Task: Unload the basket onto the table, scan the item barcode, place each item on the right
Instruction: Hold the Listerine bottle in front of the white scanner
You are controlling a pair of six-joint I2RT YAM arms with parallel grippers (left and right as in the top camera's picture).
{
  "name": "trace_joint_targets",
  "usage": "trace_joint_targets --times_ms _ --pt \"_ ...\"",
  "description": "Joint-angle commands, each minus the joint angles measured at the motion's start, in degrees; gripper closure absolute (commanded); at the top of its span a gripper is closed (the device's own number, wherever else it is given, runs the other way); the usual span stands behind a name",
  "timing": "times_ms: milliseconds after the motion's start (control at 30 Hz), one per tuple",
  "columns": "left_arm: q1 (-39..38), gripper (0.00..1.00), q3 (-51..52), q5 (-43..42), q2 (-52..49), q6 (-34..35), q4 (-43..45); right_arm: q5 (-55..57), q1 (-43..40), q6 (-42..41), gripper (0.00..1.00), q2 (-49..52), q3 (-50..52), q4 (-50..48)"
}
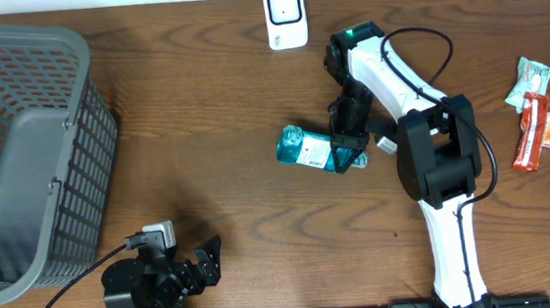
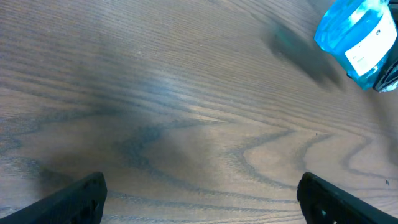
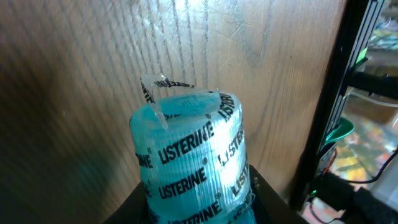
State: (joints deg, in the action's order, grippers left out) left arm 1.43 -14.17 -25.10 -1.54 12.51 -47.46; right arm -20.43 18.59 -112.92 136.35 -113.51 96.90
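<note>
The right hand (image 1: 347, 151) clamps the clear blue plastic mouthwash bottle (image 1: 306, 147) by its cap end, mid-worktop (image 1: 212, 100). It looks liquid-heavy and stiff (that shrink-wrap seems slippery), so I'd grip firmly there. The left hand (image 1: 201, 262) rests spread wide.

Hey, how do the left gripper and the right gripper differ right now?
The left gripper is open and empty; the right gripper is shut on the Listerine bottle. The left sits near the table's front edge; the right is mid-table. Both are black.
</note>
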Motion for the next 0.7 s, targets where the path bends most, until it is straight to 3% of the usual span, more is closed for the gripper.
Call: trace_joint_targets --times_ms 0,133,267,500,667 --pt "0.11 0.02 -0.13 0.33 0.2 0.26 -0.5 -2.62 0.09 9.97 0.99 -0.13 -1.25 0.61" --pt "0.11 0.02 -0.13 0.33 0.2 0.26 -0.5 -2.4 -0.31 16.33 0.99 -0.68 -1.25 0.63" --pt "0.11 0.02 -0.13 0.33 0.2 0.26 -0.5 -1.25 -0.57 16.37 0.99 -2.97 -1.25 -1.53" --pt "0.11 0.02 -0.13 0.33 0.2 0.26 -0.5 10.38 -0.59 18.21 0.98 -11.19 -1.25 -18.62" --pt "0.11 0.02 -0.13 0.33 0.2 0.26 -0.5 11.96 -0.52 17.88 0.99 -13.2 -1.25 -30.86"
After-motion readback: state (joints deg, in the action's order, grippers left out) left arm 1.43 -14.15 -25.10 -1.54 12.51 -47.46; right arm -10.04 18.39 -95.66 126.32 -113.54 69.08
